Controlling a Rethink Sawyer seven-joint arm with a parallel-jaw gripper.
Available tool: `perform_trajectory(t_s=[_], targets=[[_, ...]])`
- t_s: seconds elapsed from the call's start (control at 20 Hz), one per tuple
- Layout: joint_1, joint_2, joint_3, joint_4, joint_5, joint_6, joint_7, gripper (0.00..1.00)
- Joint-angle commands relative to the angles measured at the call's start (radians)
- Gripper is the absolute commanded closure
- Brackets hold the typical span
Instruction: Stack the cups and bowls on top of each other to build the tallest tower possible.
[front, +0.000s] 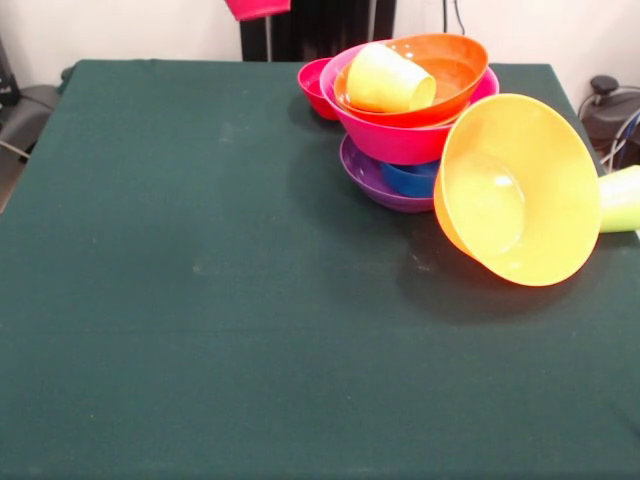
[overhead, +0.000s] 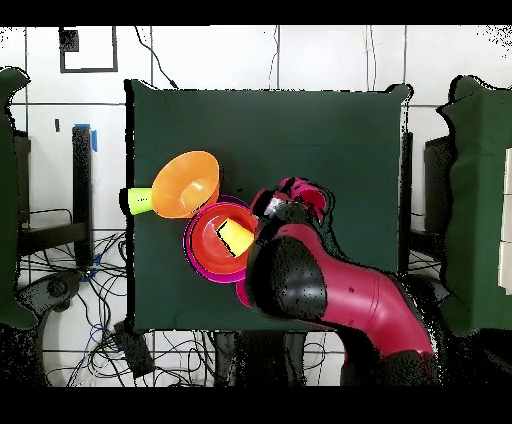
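The tower stands at the table's far right in the front view. From the bottom it is the purple bowl (front: 368, 178), the blue bowl (front: 411, 180), the pink bowl (front: 395, 140) and the red-orange bowl (front: 450, 62). The yellow cup (front: 388, 80) lies on its side in the top bowl. The light orange bowl (front: 520, 190) is tipped on its side against the tower. The lime green cup (front: 622, 198) lies behind it. The small red bowl (front: 314, 84) sits beside the tower. My gripper (overhead: 289, 196) hangs next to the tower (overhead: 215, 240). A pink-red shape (front: 258, 8) shows at the top edge. The lime green bowl is out of view.
The dark green cloth table (front: 200, 300) runs wide to the left and front of the tower. My red arm (overhead: 340, 295) reaches in over the table's near edge in the overhead view. Cables and stands (overhead: 70, 280) lie around the table.
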Motion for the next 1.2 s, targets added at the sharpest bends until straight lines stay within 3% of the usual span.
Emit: perform_trajectory(t_s=[0.05,0.6,0.9,1.2], targets=[[0.016,0.141,0.025,0.07,0.009,-0.087,0.181,1.0],[0.049,0.121,-0.005,0.073,0.026,-0.074,0.189,1.0],[0.166,0.085,-0.107,0.056,0.061,-0.037,0.229,1.0],[0.283,0.101,-0.197,0.042,0.109,-0.055,0.264,1.0]])
